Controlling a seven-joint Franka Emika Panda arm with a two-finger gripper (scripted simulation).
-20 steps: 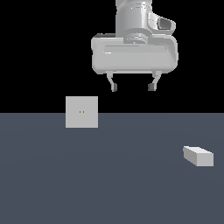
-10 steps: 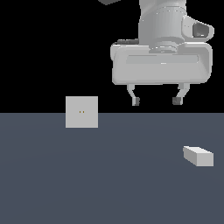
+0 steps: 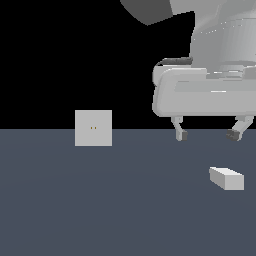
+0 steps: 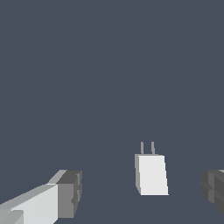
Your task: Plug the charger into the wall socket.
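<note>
tool [image 3: 207,135] spread, pointing down, above charger [image 3: 227,178] | seemingly clear of it | wall socket [image 3: 93,128] well apart

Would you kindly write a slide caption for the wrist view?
Open gripper poised above the charger, which lies on the dark floor with its two prongs visible.

your arm comes in from the top of the exterior view, on that view's right, its pale grey wrist housing pointing straight down. the end effector [image 3: 208,134] hangs in the air with its two fingers [image 3: 180,131] spread wide apart, dark pads at the tips, nothing between them. in the wrist view both fingertips [image 4: 70,192] show at opposite edges, a broad gap separating them, and neither touches anything.
</note>
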